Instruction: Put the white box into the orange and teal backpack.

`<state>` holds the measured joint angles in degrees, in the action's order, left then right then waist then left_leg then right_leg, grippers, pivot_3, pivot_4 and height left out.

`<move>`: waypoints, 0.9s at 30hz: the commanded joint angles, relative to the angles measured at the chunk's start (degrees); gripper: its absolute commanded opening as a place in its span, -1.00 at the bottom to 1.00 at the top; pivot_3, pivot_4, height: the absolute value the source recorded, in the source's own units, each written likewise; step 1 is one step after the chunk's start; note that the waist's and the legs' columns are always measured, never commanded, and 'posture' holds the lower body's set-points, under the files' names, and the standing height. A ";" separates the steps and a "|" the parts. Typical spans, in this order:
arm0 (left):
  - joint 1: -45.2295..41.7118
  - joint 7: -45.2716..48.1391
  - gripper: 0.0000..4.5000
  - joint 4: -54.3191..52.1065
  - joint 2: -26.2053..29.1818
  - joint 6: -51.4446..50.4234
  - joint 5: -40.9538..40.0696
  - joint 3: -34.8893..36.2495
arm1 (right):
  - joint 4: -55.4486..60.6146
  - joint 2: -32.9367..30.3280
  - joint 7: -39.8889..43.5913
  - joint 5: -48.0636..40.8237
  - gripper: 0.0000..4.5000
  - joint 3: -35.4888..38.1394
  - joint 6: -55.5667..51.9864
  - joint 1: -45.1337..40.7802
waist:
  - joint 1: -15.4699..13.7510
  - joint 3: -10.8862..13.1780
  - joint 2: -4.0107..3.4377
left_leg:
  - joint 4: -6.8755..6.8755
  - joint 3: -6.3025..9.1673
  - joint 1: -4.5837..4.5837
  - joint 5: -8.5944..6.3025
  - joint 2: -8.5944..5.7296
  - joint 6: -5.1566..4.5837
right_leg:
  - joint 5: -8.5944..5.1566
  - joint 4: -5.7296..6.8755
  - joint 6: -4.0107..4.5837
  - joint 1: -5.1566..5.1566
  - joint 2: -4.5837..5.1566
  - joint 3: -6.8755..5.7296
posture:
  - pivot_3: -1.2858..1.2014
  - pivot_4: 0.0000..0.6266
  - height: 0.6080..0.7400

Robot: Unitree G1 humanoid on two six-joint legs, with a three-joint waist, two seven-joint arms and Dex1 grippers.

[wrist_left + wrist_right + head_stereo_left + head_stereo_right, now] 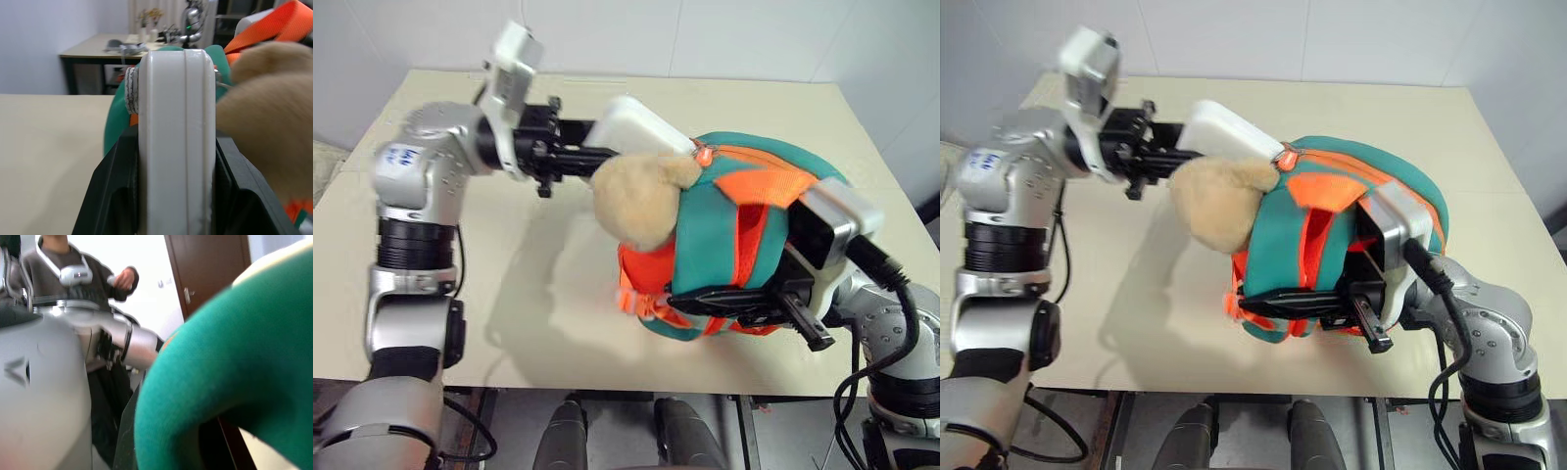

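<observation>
Beige tabletop (538, 294) carries the orange and teal backpack (744, 225), which the right gripper (773, 304) pinches shut at its near underside. Behind the backpack's plush bear (636, 201), the left gripper (570, 155) clamps the white box (641, 125), its far end at the backpack's opening. That bear crowds the opening, so the box could snag and slip in the grip.

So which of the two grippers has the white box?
The left gripper: its fingers clamp the white box. The right gripper grips the backpack.
</observation>
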<state>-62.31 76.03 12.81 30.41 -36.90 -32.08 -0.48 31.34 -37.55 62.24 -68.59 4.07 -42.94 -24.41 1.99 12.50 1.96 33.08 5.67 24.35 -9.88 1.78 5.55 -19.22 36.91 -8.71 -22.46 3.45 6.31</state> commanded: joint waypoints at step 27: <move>6.16 -3.92 -0.39 -10.42 -7.25 -5.44 -0.41 -7.42 | -22.39 -6.40 21.27 36.18 -1.00 -8.49 31.99 -3.26 | -0.21 0.00 -0.01 | 0.44 -0.02 -0.25 0.01 -0.01 0.01 | 0.10 -0.22 -0.12 0.50 -0.01 0.02 | 0.03 -0.52 1.00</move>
<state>-56.90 69.15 6.78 24.80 -41.14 -30.02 -4.46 12.74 -43.68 84.43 -35.59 -5.44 -11.32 -26.37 1.77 12.50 1.95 33.53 5.66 24.09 -9.86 1.77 5.56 -19.11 36.66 -8.84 -21.94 3.44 6.33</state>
